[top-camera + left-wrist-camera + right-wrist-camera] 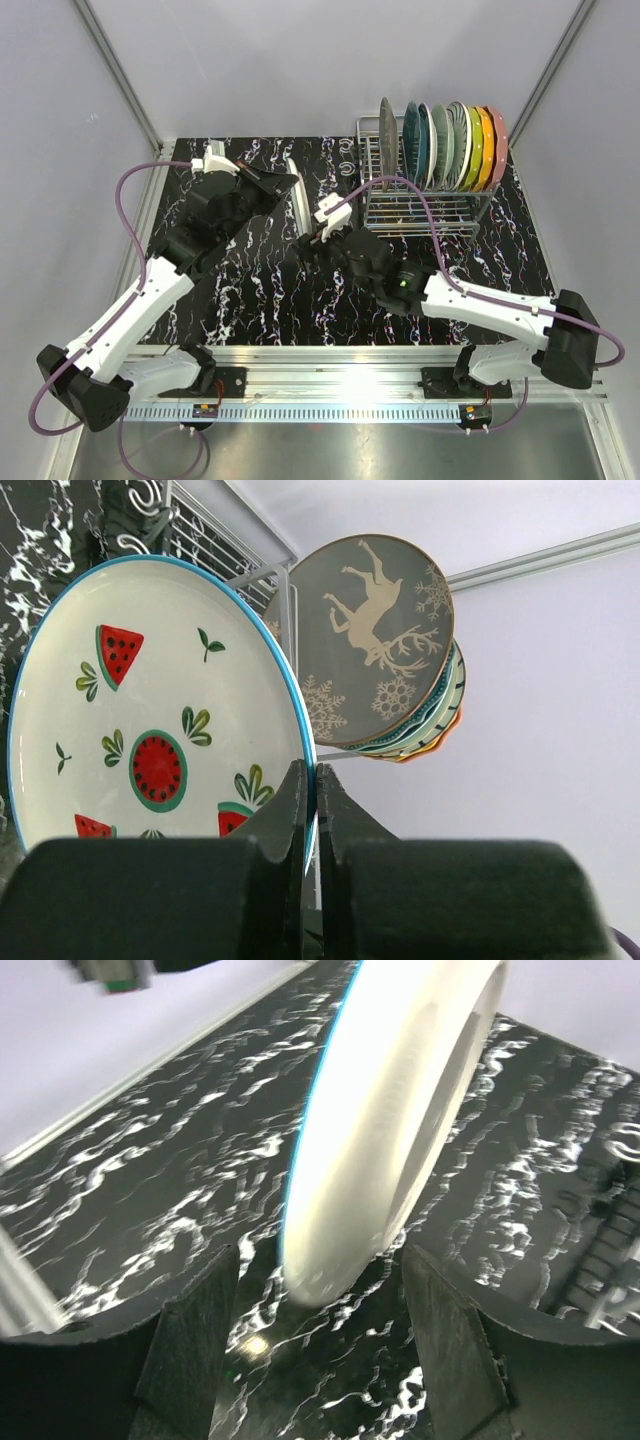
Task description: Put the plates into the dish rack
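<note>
**Marbled tabletop, white walls, metal framing**

A black tabletop [150,1180] veined with white runs beneath and beyond the jaws of the right gripper [320,1260]. Past the jaws of the left gripper [310,780], a plain white wall [560,710] fills the background. A slanting aluminium post [560,558] crosses it above and to the right. Behind the jaws of the right gripper, an aluminium rail [340,365] edges the table.
</note>
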Robot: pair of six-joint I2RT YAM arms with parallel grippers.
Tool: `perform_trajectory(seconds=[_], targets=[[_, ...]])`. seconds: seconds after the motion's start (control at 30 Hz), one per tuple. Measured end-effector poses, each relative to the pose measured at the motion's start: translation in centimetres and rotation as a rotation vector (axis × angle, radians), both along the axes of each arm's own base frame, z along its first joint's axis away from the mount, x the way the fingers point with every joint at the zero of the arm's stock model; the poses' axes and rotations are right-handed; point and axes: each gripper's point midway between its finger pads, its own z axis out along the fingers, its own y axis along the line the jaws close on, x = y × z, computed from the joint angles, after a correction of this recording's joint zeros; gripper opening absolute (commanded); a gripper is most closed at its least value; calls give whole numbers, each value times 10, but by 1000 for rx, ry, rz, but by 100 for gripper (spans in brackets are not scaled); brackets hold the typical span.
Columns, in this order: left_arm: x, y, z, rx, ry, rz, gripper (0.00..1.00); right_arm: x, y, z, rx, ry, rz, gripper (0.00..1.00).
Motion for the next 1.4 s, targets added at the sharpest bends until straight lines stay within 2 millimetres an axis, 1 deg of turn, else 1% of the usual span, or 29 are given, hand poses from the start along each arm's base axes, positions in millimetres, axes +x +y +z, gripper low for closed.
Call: perform_trajectory(seconds=[0.07, 0.1, 0.17, 0.2, 0.3, 0.33, 0.4, 0.53, 0.57, 0.63, 0.67, 0.7, 0.73, 0.77, 0.83, 0.87, 0.93, 0.97, 1.0, 1.1, 1.13, 1.23, 1.3, 1.4], targets=[[0, -3, 0, -14, 7, -6, 0, 10, -3, -1, -7, -12, -68, 69], [-1, -4, 0, -18, 11, -9, 0, 15, -6, -1, -10, -21, -103, 65], [-2, -6, 1, -32, 15, -15, 0, 24, -12, 1, -10, -42, -169, 60], [-2, -6, 2, -39, 14, -15, 0, 28, -15, 2, -9, -51, -198, 54], [-2, -8, 7, -65, 10, -14, 0, 36, -19, 3, -12, -75, -261, 42], [-2, -10, 9, -80, 8, -14, 0, 39, -21, 4, -15, -84, -280, 35], [2, -15, 13, -120, 7, -16, 0, 44, -26, 5, -26, -106, -328, 26], [9, -24, 11, -155, 19, -20, 0, 51, -40, 8, -37, -126, -410, 14], [11, -26, 11, -162, 21, -24, 0, 54, -45, 9, -51, -135, -433, 8], [14, -32, 11, -171, 18, -35, 0, 56, -52, 9, -67, -146, -469, 0], [15, -33, 10, -173, 16, -38, 0, 57, -55, 10, -77, -153, -482, 0], [16, -35, 11, -175, 13, -42, 2, 58, -58, 11, -84, -160, -499, 0], [16, -36, 12, -176, 9, -46, 8, 58, -60, 12, -89, -166, -509, 0], [16, -37, 13, -175, 2, -51, 23, 59, -62, 13, -92, -173, -520, 0], [15, -38, 17, -158, -21, -63, 34, 60, -64, 16, -97, -184, -532, 0], [14, -38, 22, -150, -38, -69, 48, 60, -66, 16, -103, -187, -541, 0], [13, -38, 31, -124, -72, -78, 63, 61, -69, 15, -115, -192, -560, 0], [13, -37, 37, -112, -89, -80, 68, 62, -70, 14, -123, -195, -571, 0], [13, -37, 45, -97, -109, -82, 77, 62, -72, 13, -131, -197, -580, 0], [13, -34, 67, -60, -165, -85, 91, 63, -76, 12, -148, -201, -603, 0], [12, -33, 72, -42, -181, -85, 99, 64, -77, 13, -150, -202, -611, 0], [11, -26, 79, 14, -211, -75, 99, 66, -82, 16, -155, -207, -634, 0], [12, -20, 76, 75, -213, -60, 99, 71, -85, 22, -151, -211, -653, 0], [9, -3, 65, 199, -212, -26, 99, 83, -94, 38, -131, -218, -700, 0]])
